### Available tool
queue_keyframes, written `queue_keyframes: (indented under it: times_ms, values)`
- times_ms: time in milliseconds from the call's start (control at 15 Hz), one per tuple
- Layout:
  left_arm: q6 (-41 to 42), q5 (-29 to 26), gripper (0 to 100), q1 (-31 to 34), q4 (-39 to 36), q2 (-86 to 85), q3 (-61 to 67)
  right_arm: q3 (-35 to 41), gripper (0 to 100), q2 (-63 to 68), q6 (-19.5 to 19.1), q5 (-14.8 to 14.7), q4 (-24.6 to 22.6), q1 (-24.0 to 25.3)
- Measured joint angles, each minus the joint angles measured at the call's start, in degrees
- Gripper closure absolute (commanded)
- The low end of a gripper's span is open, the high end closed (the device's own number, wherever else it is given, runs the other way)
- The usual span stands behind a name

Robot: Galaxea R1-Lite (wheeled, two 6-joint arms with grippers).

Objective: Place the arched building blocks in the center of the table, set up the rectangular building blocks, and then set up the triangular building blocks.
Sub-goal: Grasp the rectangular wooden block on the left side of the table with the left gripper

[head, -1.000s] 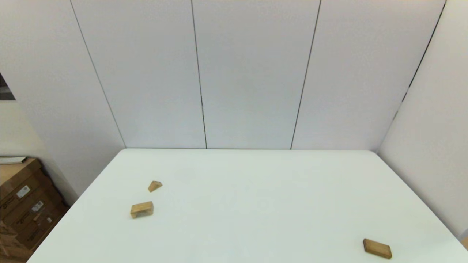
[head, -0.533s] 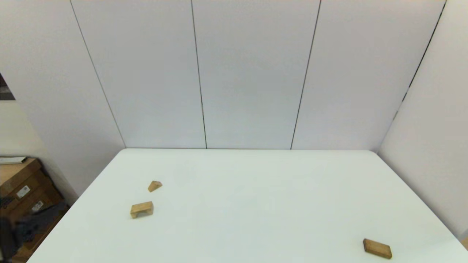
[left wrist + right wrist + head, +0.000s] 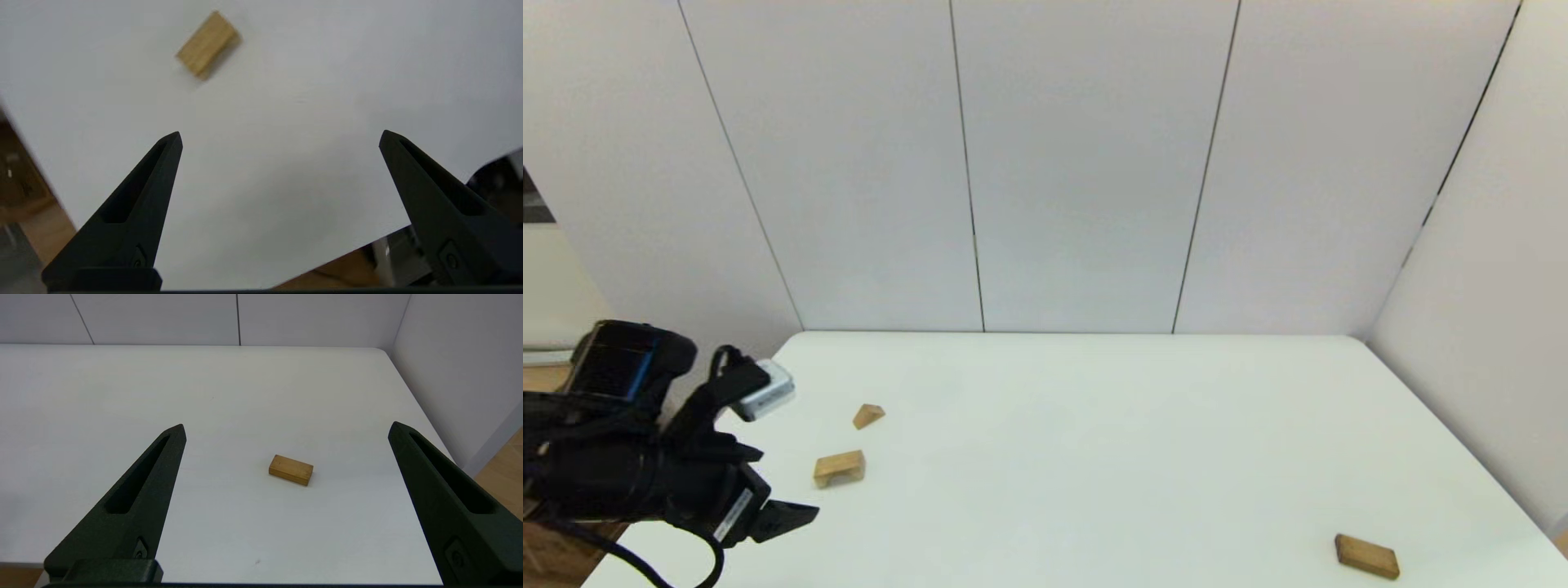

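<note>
The arched block (image 3: 840,468) rests on the left side of the white table (image 3: 1094,457), and the left wrist view shows it (image 3: 207,44) ahead of the fingers. Just behind it lies the small triangular block (image 3: 868,416). My left gripper (image 3: 786,519) hovers over the table's left edge, short of the arched block and slightly to its left. It is open (image 3: 281,134) and holds nothing. The rectangular block (image 3: 1366,556) lies flat near the front right corner. In the right wrist view it (image 3: 291,469) sits ahead of my open, empty right gripper (image 3: 286,426).
White wall panels (image 3: 1086,163) close off the table's back and right sides. Brown cardboard boxes (image 3: 24,204) stand on the floor beyond the table's left edge, under my left arm.
My left arm has come down from the left into the head view and now reaches over the table's left edge. The three blocks have not moved.
</note>
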Motion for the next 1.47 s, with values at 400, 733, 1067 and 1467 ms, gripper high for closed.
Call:
queue_keyframes:
  times_ms: [400, 733, 1067, 1467]
  values:
    - [9.86, -3.94, 0, 0.30, -10.68, 10.37, -0.74, 0.00, 0, 0.00, 0.00, 0.02, 0.00, 0.00]
    - [20.87, -3.94, 0, 2.76, -8.50, 14.64, -2.17, 0.00, 0, 0.00, 0.00, 0.00, -0.02, 0.00]
    - [24.53, -3.95, 0, 5.07, -8.20, 21.78, -8.07, 0.00, 0, 0.00, 0.00, 0.02, 0.00, 0.00]
    - [28.09, -3.94, 0, 9.12, -6.74, 32.63, -17.21, 0.00, 0, 0.00, 0.00, 0.02, -0.02, 0.00]
